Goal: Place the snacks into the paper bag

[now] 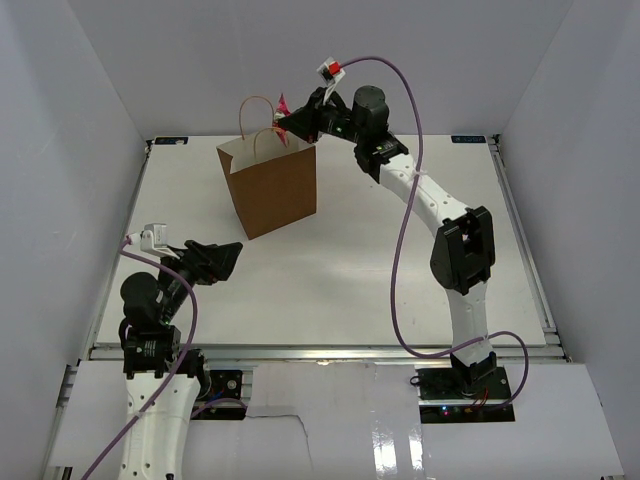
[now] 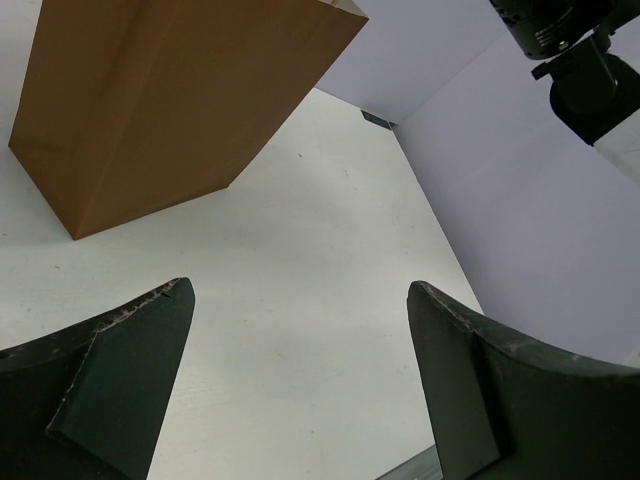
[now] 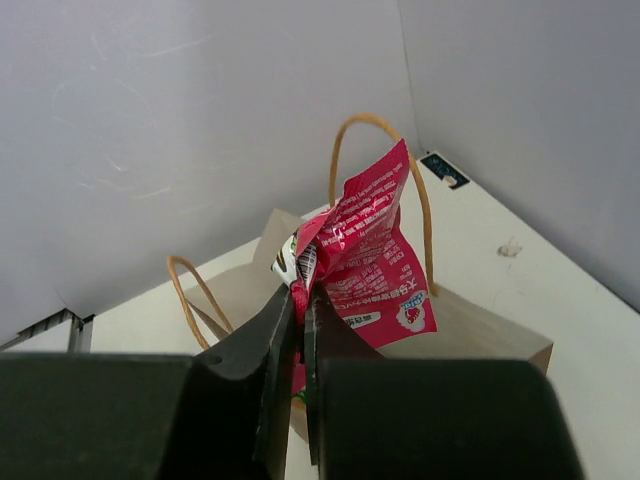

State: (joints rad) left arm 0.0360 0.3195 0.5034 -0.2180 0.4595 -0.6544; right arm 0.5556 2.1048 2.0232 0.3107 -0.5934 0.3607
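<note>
The brown paper bag (image 1: 272,190) stands upright at the back of the table, its mouth open and both looped handles up. Just above the mouth, at its far right rim, my right gripper (image 1: 291,119) is shut on a red-pink snack packet (image 1: 284,104). In the right wrist view that packet (image 3: 375,250) sticks up from the closed fingers (image 3: 262,345), with the bag (image 3: 480,338) and its handles directly below. What lies inside the bag is hidden. My left gripper (image 1: 232,252) hangs open and empty near the front left, pointing at the bag (image 2: 170,100).
White walls enclose the table on three sides. The right arm (image 1: 455,240) arcs over the right half of the table, trailing a purple cable. The right arm's wrist (image 2: 580,60) shows at the top right of the left wrist view.
</note>
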